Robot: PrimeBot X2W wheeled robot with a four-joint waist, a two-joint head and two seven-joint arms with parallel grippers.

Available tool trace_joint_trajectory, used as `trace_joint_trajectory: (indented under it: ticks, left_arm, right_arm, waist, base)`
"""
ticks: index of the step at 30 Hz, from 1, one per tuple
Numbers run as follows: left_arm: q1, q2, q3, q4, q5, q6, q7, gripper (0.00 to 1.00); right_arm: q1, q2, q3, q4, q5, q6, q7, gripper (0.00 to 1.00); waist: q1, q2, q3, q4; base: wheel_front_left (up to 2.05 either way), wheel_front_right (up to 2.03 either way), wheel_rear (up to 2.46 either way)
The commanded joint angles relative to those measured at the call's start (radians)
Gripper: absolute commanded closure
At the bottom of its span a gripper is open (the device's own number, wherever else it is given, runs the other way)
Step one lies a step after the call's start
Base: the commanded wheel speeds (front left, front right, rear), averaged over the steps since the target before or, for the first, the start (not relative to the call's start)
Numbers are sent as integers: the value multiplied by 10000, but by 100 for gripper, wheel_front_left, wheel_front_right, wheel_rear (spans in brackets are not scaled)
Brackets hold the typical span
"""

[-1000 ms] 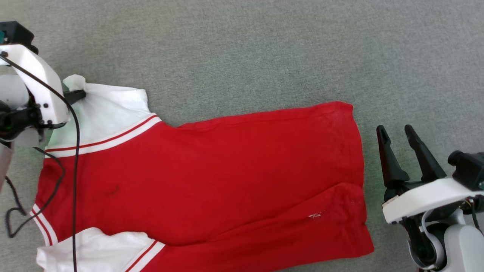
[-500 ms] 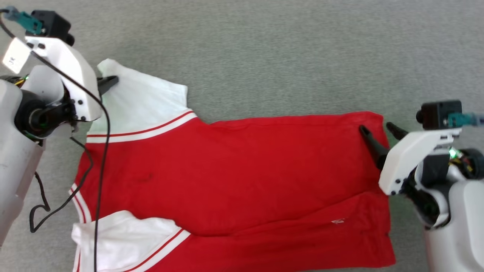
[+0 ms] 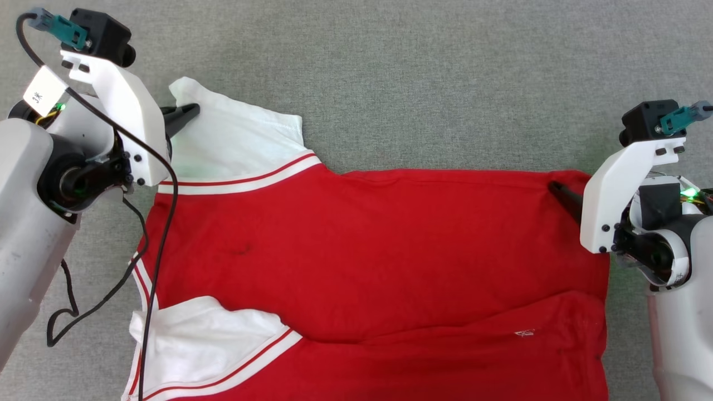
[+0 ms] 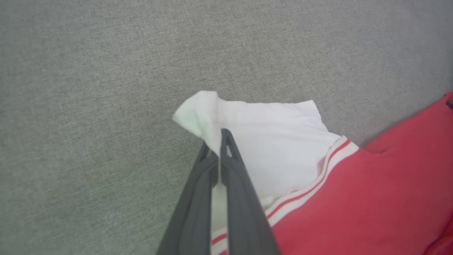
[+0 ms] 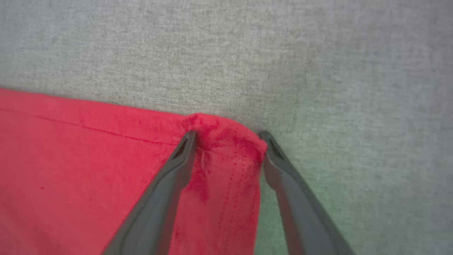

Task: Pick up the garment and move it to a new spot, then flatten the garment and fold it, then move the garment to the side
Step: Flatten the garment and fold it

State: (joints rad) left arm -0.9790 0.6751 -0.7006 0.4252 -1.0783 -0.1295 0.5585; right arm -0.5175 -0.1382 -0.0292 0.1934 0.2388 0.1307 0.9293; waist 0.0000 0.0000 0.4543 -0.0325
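Garment (image 3: pixel 390 250) spread across grey surface (image 3: pixel 445 83), bottom cut off; white sleeve (image 4: pixel 279 141) pinched in closed left gripper (image 4: pixel 221 136); right gripper (image 5: pixel 228 136) open, straddling hem corner.

Bright, even light, faint shadows; wrist views slightly soft, with green glow.

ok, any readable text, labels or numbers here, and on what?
"3" plus one unclear character: white tag on the left arm.
Small white mark on the garment: too small to read.
Print on the wrist band of the right arm: too small to read.
Nothing else legible.
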Motion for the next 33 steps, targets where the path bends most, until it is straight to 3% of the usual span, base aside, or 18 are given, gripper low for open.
trace_joint_trajectory:
  ticks: [1,10,18,33]
  left_arm:
    - [128,31,-74,-62,-41,-17,-81,100]
    - [482,199,-72,-261,108,-14,-1234,100]
    - [1877,534,246,-990,-62,109,-2618,100]
    - [6309,848,128,-2928,-877,1740,-4081,100]
  right_arm:
    - [423,164,114,453,53,-1,456,100]
    - [118,-49,-350,-725,110,-3,-143,100]
    - [1359,90,-1106,-1960,129,-3,-575,100]
    - [4347,654,-1876,-1921,526,-3,-1871,100]
  waist:
    - [0,0,-21,40]
    - [0,0,-513,293]
    - [0,0,-1326,620]
    - [0,0,-2704,1171]
  base:
    - [0,0,0]
    - [0,0,0]
    - [0,0,0]
    - [0,0,0]
